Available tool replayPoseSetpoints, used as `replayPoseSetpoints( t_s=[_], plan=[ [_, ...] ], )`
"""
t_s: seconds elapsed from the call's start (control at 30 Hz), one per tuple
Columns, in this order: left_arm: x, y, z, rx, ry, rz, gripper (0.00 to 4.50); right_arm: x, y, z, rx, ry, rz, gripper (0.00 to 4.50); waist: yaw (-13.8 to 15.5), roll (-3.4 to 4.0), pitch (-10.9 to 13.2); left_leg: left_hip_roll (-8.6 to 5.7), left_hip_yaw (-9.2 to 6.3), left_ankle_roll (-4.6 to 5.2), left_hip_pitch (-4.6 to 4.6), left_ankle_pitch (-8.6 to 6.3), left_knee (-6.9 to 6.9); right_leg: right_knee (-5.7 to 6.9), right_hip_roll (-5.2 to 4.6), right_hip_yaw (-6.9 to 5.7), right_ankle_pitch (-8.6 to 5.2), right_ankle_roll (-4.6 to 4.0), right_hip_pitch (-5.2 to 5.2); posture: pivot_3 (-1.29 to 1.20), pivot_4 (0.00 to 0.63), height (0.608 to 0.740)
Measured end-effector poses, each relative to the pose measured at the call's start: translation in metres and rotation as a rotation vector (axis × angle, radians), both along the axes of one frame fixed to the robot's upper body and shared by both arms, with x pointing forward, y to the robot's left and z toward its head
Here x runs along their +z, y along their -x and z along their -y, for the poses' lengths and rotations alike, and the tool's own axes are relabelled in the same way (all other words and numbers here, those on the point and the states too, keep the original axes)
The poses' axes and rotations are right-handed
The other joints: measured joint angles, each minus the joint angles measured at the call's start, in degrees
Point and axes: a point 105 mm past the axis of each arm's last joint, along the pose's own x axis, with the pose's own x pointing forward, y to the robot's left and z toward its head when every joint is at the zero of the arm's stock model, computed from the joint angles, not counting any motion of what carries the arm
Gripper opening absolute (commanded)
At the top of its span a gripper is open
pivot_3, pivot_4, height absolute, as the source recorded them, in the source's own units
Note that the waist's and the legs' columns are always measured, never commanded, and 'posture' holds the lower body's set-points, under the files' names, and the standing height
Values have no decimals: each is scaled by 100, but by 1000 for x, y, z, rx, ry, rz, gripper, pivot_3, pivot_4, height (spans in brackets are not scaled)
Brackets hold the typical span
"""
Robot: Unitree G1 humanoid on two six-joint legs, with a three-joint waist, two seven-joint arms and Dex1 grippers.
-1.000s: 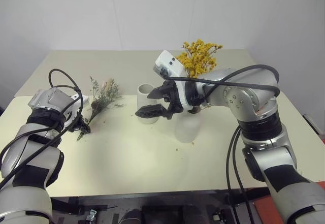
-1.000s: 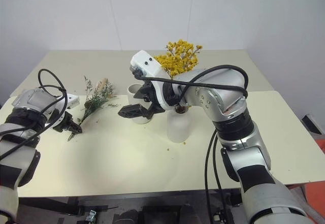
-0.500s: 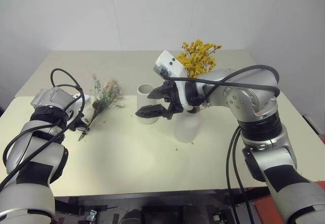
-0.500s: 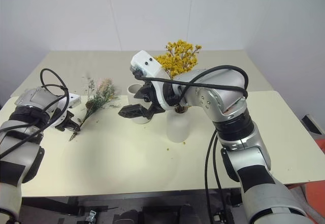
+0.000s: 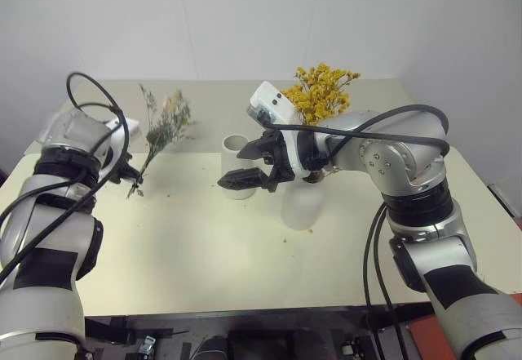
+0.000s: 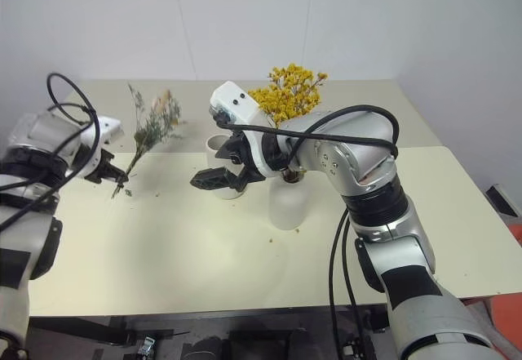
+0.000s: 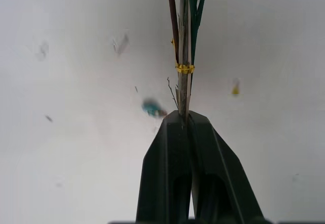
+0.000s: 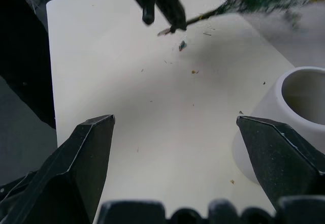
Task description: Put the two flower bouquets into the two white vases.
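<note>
- The left gripper (image 5: 130,179) is clamped tight on the bottom end of the grey-green bunch (image 5: 163,127). The left wrist view shows the thin stems (image 7: 184,56) pinched between the two closed black fingers (image 7: 167,173), just below a small yellow tie (image 7: 185,68).
- The bunch is off the table (image 5: 204,246). Its long axis slants up and away from the gripper, so the flower head sits higher and farther back than the pinched end.
- The empty vase (image 5: 238,166), open-mouthed and upright, stands well to the right of the held bunch, toward the middle of the table. The left arm is the one carrying the flowers, so the coming move likely turns on this gap: the stem end must travel right and tip down until it points into that mouth.
- The right gripper (image 5: 249,174) hangs just beside that empty vase, on its near right flank, with its jaws spread wide and nothing between them. In the right wrist view the vase rim (image 8: 304,82) sits next to one open finger; whether the finger touches the wall is hard to tell.
- The other vase (image 5: 302,201) stands just right of the empty one, partly hidden behind the right arm, with the yellow bunch (image 5: 322,91) already standing in it.
</note>
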Motion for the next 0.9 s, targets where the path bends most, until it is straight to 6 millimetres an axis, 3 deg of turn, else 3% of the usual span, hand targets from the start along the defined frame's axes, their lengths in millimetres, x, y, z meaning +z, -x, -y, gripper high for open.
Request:
replayPoseSetpoints(
  t_s=[0.2, 0.37, 0.47, 0.63, 0.77, 0.9],
  plan=[
    [16, -4, 16, -53, 56, 95, 40, -1, 0, 1, -2, 0, -5, 4500, 1, 0, 0, 1, -1, 0, 1, 0, -1, -1, 1, 0, 0, 0, -2, 0, 150, 740],
    [11, -5, 20, -88, 159, 194, 40, 3, -1, 6, -16, -12, 2, 4500, -1, 0, 0, 3, -1, 0, 5, 0, 1, -2, 1, 1, 1, -1, -3, 0, 150, 740],
    [18, -5, 25, -128, 247, 292, 40, 5, -1, 10, -23, -9, 8, 4500, 8, 0, 0, 2, -1, -1, 5, 1, 3, -2, 0, 1, 2, -3, -2, 0, 150, 740],
    [36, -5, 37, -291, 375, 586, 40, 9, 0, 14, -33, -15, 21, 4500, 16, -1, -1, 1, 2, -3, 7, 2, 7, -2, -4, 3, 5, -8, -1, 0, 150, 740],
    [32, 1, 46, -433, 399, 669, 40, 13, -1, 19, -59, -28, 24, 4500, 22, -1, -1, 1, 2, -11, 8, 6, 7, -2, -2, 1, 8, -11, -1, 0, 150, 740],
    [41, 2, 69, -591, 429, 792, 40, 15, 0, 19, -70, -30, 37, 4500, 73, -2, -2, 0, 1, -12, 10, 8, 10, -4, -3, -1, 11, -9, 5, 0, 150, 740]
  ],
)
